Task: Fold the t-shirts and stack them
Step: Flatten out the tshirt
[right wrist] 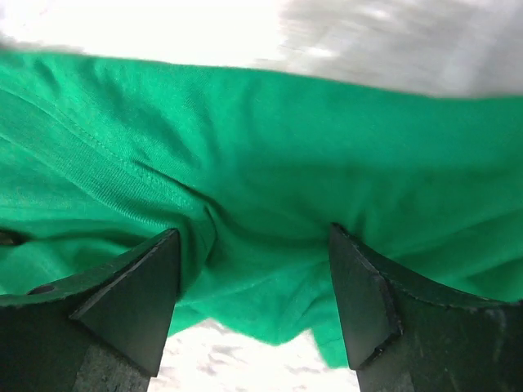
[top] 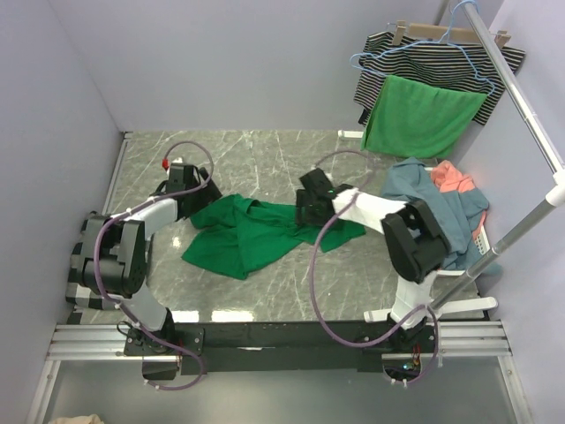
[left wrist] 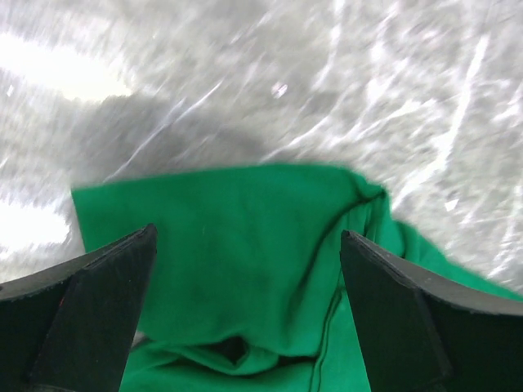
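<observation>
Black fingers frame both wrist views, spread wide. The left claw point(left wrist: 248, 237) hangs open over a flat corner of the emerald green t-shirt point(left wrist: 221, 204). The right claw point(right wrist: 253, 237) stands less wide above a bunched ridge of the same shirt, gripping nothing. Whether either set of tips touches the cloth, I cannot tell.

From where I stand, the step looks like spreading this shirt flat before any fold. To do it well, I'd say each claw should close on a single layer. The left would take the corner's edge, the right a seam rather than the thick of the wrinkle. Then both would draw apart evenly and low, so the fabric slides out smooth instead of lifting in a lump.

Beyond the claws, the shirt lies crumpled mid-desk point(top: 265, 159) between the two arms. Off to the right, a dusty blue t-shirt point(top: 424, 190) and a coral t-shirt point(top: 452, 179) sit heaped on what seems a white rack point(top: 481, 238). The right arm's elbow is close beside them. That arm's cable point(top: 316, 265) loops near the shirt's right edge and could snag a pull. At the back, a striped garment point(top: 415, 53) and a bright green cloth point(top: 419, 115) hang from a rail point(top: 521, 97), well apart from the work.
</observation>
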Robot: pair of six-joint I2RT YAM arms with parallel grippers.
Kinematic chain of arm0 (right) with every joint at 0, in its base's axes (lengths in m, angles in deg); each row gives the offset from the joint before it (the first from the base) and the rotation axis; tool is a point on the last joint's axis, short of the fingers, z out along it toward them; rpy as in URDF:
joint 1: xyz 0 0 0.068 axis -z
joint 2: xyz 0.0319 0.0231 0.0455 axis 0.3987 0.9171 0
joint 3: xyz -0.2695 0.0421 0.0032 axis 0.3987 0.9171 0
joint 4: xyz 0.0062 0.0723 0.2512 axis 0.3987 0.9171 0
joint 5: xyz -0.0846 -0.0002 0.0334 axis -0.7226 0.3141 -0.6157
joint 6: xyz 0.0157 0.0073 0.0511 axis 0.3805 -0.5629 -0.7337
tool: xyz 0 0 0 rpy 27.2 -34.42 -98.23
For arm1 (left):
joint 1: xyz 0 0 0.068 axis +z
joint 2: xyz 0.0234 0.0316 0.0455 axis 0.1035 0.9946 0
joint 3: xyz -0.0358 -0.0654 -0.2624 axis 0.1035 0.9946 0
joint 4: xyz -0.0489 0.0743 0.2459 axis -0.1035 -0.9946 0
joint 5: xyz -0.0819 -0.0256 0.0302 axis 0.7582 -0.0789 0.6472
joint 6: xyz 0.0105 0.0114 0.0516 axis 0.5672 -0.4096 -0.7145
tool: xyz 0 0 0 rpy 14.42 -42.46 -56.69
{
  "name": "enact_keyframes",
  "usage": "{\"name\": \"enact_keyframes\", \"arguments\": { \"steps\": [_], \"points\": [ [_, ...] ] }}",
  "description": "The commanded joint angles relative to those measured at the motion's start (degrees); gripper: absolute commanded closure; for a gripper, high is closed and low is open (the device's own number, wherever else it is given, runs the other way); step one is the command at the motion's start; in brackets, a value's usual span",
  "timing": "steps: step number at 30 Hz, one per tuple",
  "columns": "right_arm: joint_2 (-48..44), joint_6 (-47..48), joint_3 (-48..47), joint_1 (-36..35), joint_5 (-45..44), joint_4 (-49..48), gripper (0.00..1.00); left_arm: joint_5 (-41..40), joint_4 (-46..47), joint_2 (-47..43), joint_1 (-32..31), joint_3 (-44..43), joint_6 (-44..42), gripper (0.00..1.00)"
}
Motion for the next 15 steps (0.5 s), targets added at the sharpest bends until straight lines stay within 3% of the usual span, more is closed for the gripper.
{"name": "enact_keyframes", "arguments": {
  "steps": [1,6,15],
  "points": [
    [-10.8,-7.4,7.9,3.7,1.3,-5.8,0.23,1.9,1.3,1.2,-0.2,-4.3,-1.1,0.01],
    [-15.1,-10.3,12.6,5.7,1.1,-7.3,0.22,4.2,1.4,3.8,-0.4,-8.5,-1.3,0.01],
    [-11.1,-10.9,10.6,6.6,3.1,-6.9,0.21,5.8,-1.2,11.7,-3.9,-14.6,-3.6,0.02]
  ]
}}
